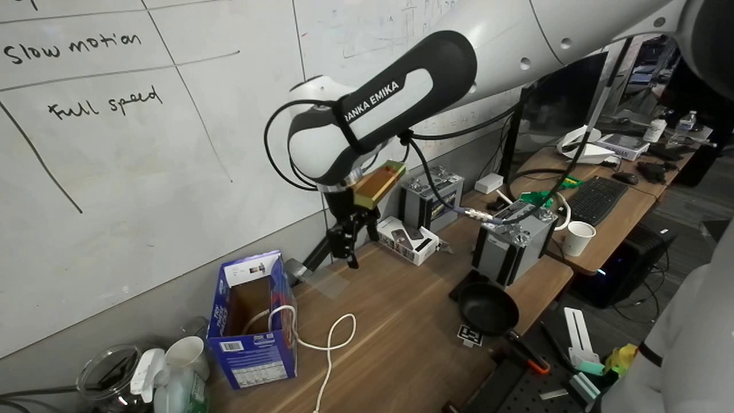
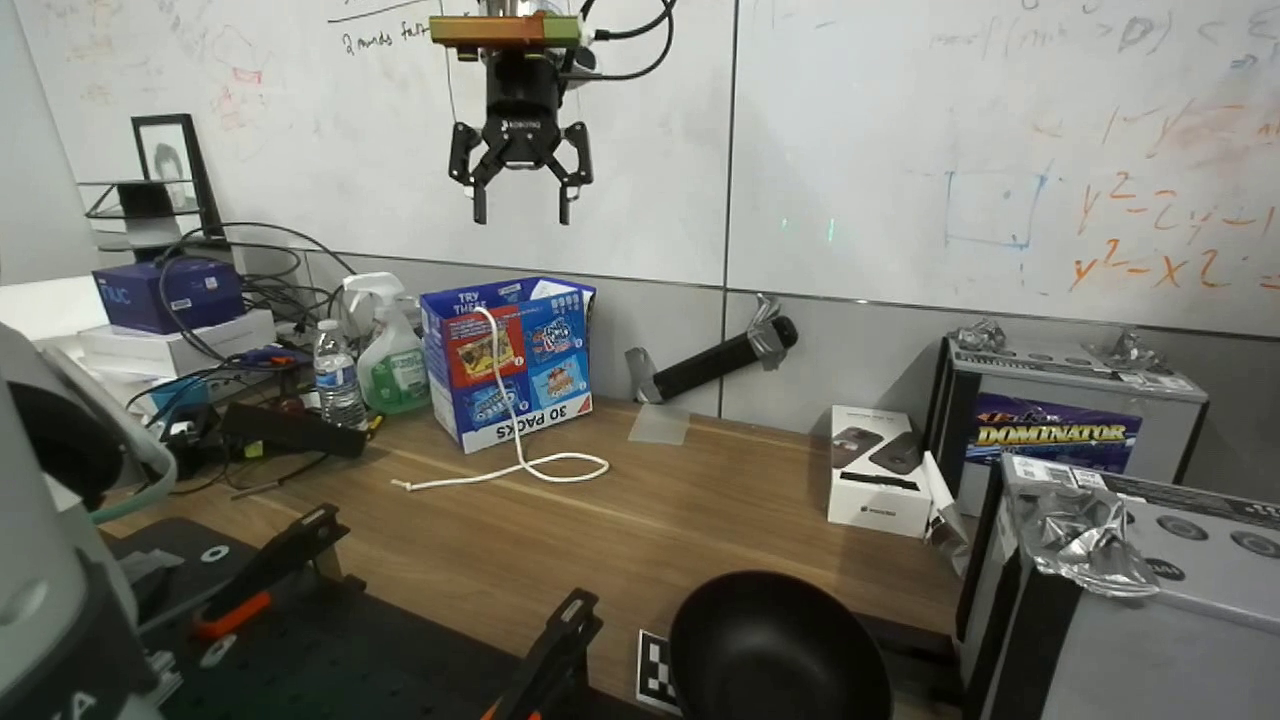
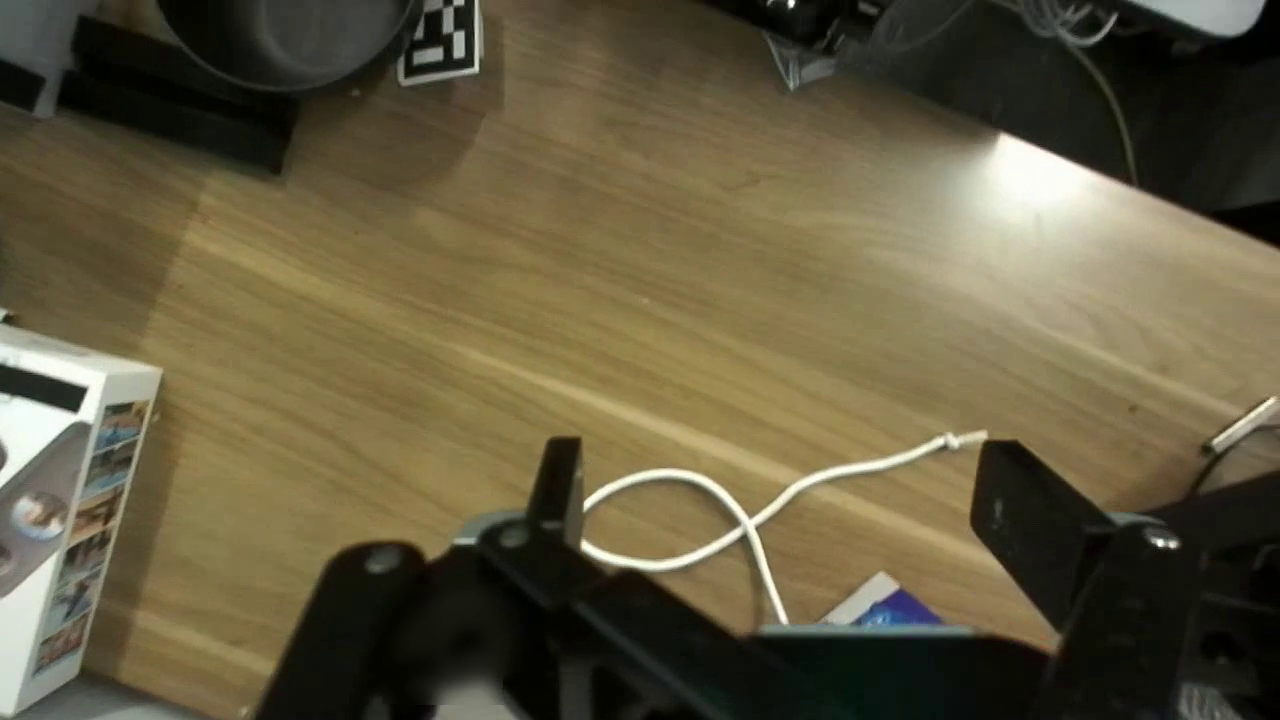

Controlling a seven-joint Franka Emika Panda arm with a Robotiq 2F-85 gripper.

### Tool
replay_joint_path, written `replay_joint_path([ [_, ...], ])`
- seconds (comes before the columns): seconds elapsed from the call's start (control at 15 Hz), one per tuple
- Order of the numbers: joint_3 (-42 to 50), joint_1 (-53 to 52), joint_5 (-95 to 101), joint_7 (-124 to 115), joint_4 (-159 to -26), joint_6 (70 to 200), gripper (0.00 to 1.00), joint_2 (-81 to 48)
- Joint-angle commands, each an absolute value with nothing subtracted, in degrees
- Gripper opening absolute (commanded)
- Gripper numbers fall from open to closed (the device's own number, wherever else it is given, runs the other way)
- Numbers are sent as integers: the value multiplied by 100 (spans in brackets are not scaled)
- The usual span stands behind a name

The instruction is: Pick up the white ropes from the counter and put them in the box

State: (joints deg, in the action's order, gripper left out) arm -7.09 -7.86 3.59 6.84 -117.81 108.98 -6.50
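Observation:
A white rope (image 1: 329, 357) hangs over the rim of the blue box (image 1: 252, 358), part inside and part in a loop on the brown wooden counter (image 1: 395, 321). The rope (image 2: 450, 483) runs down the printed side of the box (image 2: 558, 340) in an exterior view. In the wrist view the rope (image 3: 860, 467) shows its loop and knotted end, with a corner of the box (image 3: 900, 608) at the bottom. My gripper (image 2: 522, 215) is open and empty, high above the counter; it also shows in an exterior view (image 1: 363, 252) and the wrist view (image 3: 780, 450).
A black pan (image 2: 780, 650) stands at the counter's front. A white phone box (image 2: 875, 500) and grey batteries (image 2: 1060, 400) stand to one side. A spray bottle (image 2: 395, 355) and a water bottle (image 2: 340, 385) stand beside the blue box. A black bar (image 2: 715, 362) leans by the whiteboard wall.

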Motion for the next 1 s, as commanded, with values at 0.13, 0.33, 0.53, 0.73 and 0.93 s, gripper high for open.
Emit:
replay_joint_path([
  [0.13, -738, -596, 78, 1936, -12791, 11207, 100, -548],
  [0.33, -817, -626, 34, 2477, -13108, 11523, 100, -623],
  [0.53, -972, -646, -117, 3335, -13463, 11984, 100, -673],
  [0.73, -1135, -688, -254, 3995, -13688, 12386, 100, -883],
  [0.93, -1328, -726, -470, 4447, -13712, 12763, 100, -1280],
])
